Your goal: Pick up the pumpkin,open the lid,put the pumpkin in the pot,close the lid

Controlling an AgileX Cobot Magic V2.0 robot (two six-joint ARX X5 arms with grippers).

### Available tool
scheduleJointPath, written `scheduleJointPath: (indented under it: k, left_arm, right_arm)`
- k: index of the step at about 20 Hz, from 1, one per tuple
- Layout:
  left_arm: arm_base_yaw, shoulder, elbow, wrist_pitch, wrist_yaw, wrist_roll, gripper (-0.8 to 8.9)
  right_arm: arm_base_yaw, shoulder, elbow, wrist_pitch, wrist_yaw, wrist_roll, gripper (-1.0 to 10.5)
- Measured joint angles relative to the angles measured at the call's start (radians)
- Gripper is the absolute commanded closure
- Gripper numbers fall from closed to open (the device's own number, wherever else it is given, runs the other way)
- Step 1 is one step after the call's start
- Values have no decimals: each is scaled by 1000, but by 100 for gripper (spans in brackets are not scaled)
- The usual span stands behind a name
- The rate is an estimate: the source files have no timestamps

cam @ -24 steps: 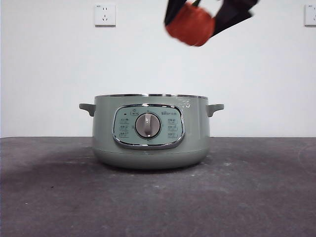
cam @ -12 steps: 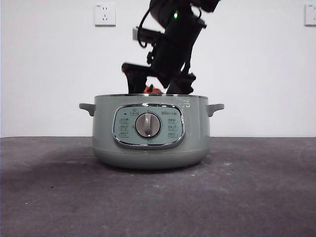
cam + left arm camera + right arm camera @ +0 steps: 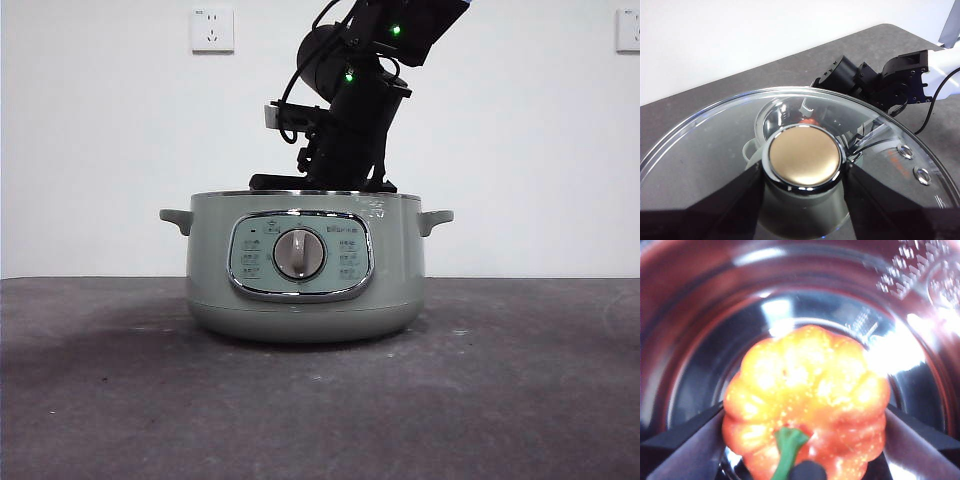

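The right gripper (image 3: 802,460) is lowered inside the pot (image 3: 305,265), and its two black jaws pinch the pumpkin (image 3: 807,405) from both sides. In the right wrist view the pumpkin fills the centre of the frame, with the shiny metal inner bowl (image 3: 700,340) all around and behind it. Whether it already rests on the bottom, I cannot tell. In the front view the dark arm (image 3: 350,100) comes down from the upper centre of the frame into the open pot, and the pumpkin itself is hidden behind the pot wall.

The left gripper (image 3: 802,200) holds the lid (image 3: 715,150): its jaws are closed on the stem under the round knob (image 3: 805,156), in the lower centre of the left wrist view. Through the glass one sees the pot and the other arm below.

The pumpkin looks glossy and hard, with ribs; I judge it light but slippery, so a hold across the widest ribs, as now, seems safer than at the thin green stem (image 3: 787,450). The lid is glass with a metal rim, probably the heavier and more fragile thing. The knob is the only good place to hold it, and it may swing there if moved fast.
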Motion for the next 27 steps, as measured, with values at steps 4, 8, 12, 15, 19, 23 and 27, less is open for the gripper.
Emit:
scheduleJointPath:
  k: [4, 8, 12, 15, 19, 23, 27]
  left_arm:
    - [0, 0, 0, 0, 0, 0, 822]
    - [0, 0, 0, -1, 0, 0, 822]
    - [0, 10, 0, 0, 0, 1, 822]
    - [0, 91, 0, 56, 42, 5, 822]
    - [-10, 226, 0, 166, 82, 10, 822]
    - [-11, 364, 0, 278, 97, 38, 822]
    - [-16, 467, 0, 385, 98, 50, 822]
  right_arm:
    - [-1, 0, 2, -1, 6, 6, 338]
    - [-2, -14, 4, -5, 6, 25, 339]
    - [4, -201, 4, -63, 77, 41, 344]
    - [-10, -438, 4, -175, 155, 72, 348]
    - [-28, -695, 4, -295, 176, 91, 348]
    - [-28, -896, 5, -407, 143, 121, 348]
    - [-25, -980, 5, -504, 34, 149, 348]
